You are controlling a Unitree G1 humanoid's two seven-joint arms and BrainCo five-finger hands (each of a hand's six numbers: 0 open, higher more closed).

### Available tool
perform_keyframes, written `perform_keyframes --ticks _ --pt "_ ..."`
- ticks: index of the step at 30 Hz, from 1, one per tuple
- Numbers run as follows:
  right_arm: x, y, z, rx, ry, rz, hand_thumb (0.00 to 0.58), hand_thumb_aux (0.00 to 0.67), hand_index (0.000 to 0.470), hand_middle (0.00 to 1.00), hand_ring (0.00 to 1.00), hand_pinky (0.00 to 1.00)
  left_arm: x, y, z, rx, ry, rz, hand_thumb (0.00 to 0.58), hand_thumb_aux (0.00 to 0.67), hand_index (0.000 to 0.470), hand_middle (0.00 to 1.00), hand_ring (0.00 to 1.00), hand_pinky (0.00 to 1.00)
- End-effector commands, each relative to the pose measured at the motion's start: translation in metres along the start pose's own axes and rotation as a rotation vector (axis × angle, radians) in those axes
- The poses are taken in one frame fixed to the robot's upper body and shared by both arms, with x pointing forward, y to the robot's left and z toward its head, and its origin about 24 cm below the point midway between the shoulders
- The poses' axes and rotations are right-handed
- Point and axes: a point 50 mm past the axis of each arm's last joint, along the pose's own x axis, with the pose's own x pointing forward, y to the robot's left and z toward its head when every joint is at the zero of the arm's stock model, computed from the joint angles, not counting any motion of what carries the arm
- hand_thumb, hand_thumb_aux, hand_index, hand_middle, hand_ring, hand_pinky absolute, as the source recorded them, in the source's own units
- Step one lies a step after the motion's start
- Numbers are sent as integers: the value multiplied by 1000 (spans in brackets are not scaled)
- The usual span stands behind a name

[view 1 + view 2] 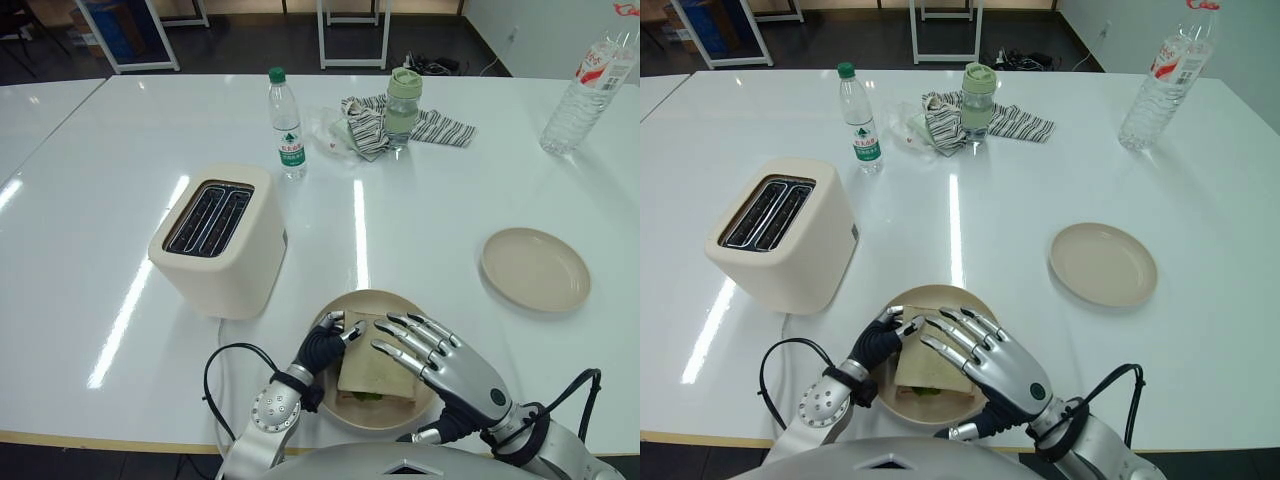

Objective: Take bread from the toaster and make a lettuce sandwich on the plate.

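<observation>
The right hand (450,365) lay flat over the right side of the top slice (368,372), its fingers stretched out and gripping nothing. Just left of it, the left hand (322,350) pinched the slice's far-left corner with curled fingers. Some lettuce (366,396) showed under the slice. The plate (375,299) below both hands sat close to the near edge of the table (120,405). The toaster (222,250) stood beyond the left hand. A second plate (535,268) lay beyond the right hand to its right, well apart, with a wide stretch of table top between.
</observation>
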Motion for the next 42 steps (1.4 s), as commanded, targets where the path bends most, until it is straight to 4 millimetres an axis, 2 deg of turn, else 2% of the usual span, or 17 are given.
perform_keyframes --ticks 1,8,11,16,21,22,23,24,25,28,31,35,38,40,42 --pt "-1 14 8 -21 -55 98 0 0 0 0 0 0 -2 0 -11 15 58 -3 580 670 470 1000 1000 1000" --pt "-15 50 7 -36 -36 390 0 0 0 0 0 0 -1 0 -11 22 61 -4 580 670 470 1000 1000 1000" --pt "-23 60 7 -42 -23 492 0 0 0 0 0 0 -1 1 -11 27 62 -3 580 670 470 1000 1000 1000" --pt "-31 66 5 -41 2 594 0 0 0 0 0 0 0 1 -11 34 61 4 580 670 470 1000 1000 1000" --pt "-32 69 6 -57 1 616 0 0 0 0 0 0 0 1 -9 58 53 10 580 670 470 1000 1000 1000" --pt "-32 69 6 -63 -2 619 0 0 0 0 0 0 0 2 -8 87 44 17 576 617 433 1000 1000 1000" --pt "-32 69 6 -67 -3 621 0 0 0 0 0 0 0 2 -6 124 35 25 511 439 308 929 929 929" --pt "-31 69 6 -73 -6 624 0 0 0 0 0 0 0 5 -2 229 9 49 0 0 0 94 94 94" --pt "-31 70 6 -79 -9 628 0 0 0 0 0 0 -1 7 2 355 -22 79 0 0 0 0 0 0" --pt "-32 71 6 -95 -13 640 0 0 0 0 0 0 -1 21 22 764 -143 207 0 0 0 0 0 0" --pt "-32 72 6 -103 -11 645 0 0 0 0 0 0 -4 29 51 960 -343 367 0 0 0 0 0 0" --pt "-32 73 5 -111 -9 649 0 0 0 0 0 0 -13 28 76 1002 -544 460 0 0 0 0 0 0" --pt "-32 74 4 -118 -7 652 0 0 0 0 0 0 -17 27 83 957 -589 446 0 0 0 0 0 0" --pt "-32 74 3 -122 -1 649 0 0 0 0 0 0 -18 28 81 871 -566 411 0 0 0 0 0 0" --pt "-28 72 2 -127 10 605 0 0 0 0 0 0 -18 33 76 710 -502 386 0 0 0 0 0 0"
